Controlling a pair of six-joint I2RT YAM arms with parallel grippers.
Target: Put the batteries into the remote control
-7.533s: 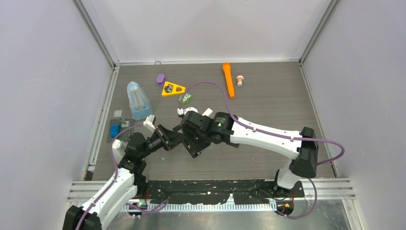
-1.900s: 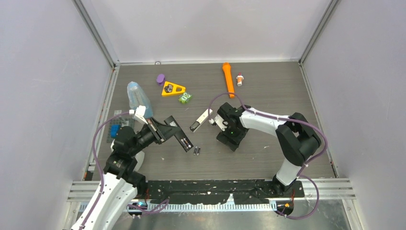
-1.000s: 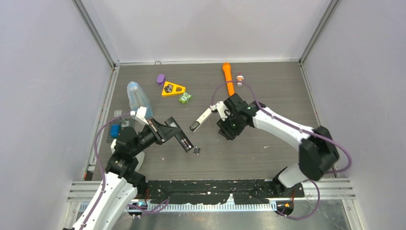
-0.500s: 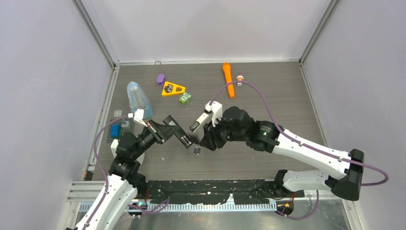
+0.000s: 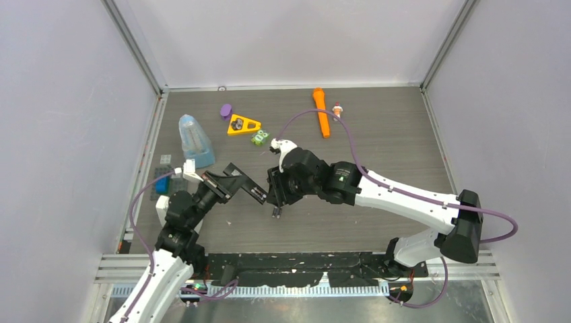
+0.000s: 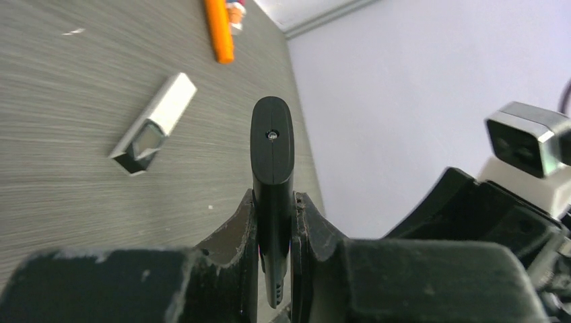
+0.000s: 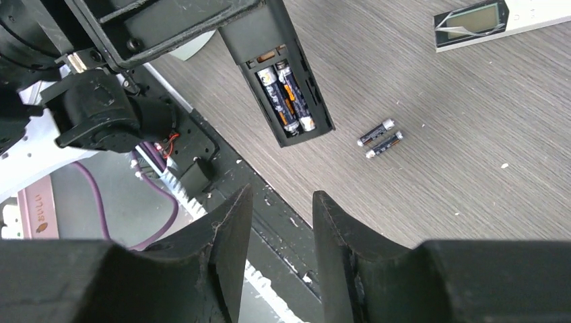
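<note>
Top view from high and behind, downward; both wrist views close and low, white bar (image 6: 153, 124) probably in common.

Left fingers (image 5: 226, 177) gripping remote (image 5: 250, 191), right arm (image 5: 387, 194) beside

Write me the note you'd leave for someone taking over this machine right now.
Left gripper: shut on the slim black plastic remote control, held up with its back open.
Right gripper: open, empty, close over that remote.
Done: two dark cylindrical batteries sit inside the remote.
Left: two more small dark loose batteries lie side by side on the grey wood-grain table; the slots look full, so they may be spares. No cover fitted.
</note>
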